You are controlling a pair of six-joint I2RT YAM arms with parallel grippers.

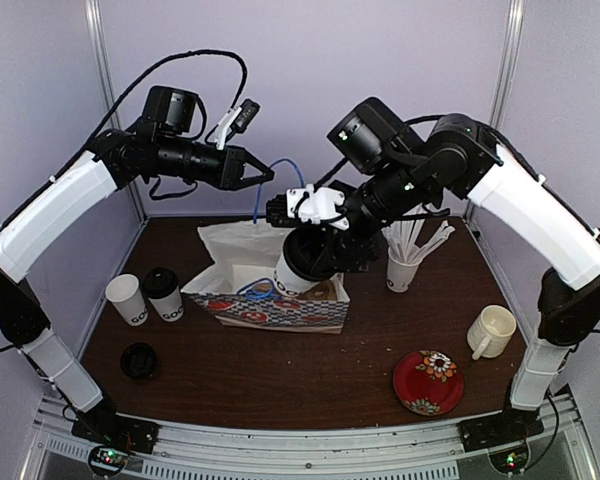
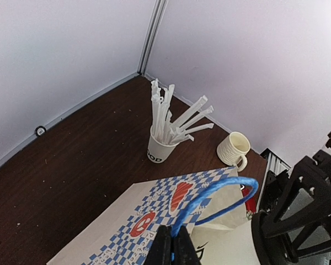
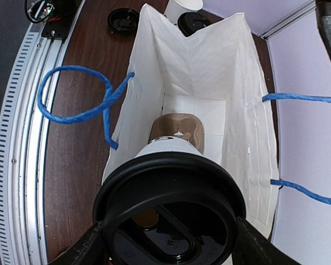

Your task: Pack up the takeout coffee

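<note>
Over the open bag [image 3: 198,61], the right claw [image 3: 171,245] is spread around a lidded cup [image 3: 171,176], ready to lower it in. The left claw [image 2: 174,245] pinches the blue handle [image 2: 215,193] and holds it up, likely to keep the bag open. Beside the bag wait 2 more, a bare cup [image 1: 128,298] and a capped cup [image 1: 164,293].

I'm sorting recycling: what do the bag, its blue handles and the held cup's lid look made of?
Bag: matte white paper, sharply creased. Handles: twisted blue cord, possibly paper or fibre. Lid: glossy black plastic, by its moulded rim.
</note>
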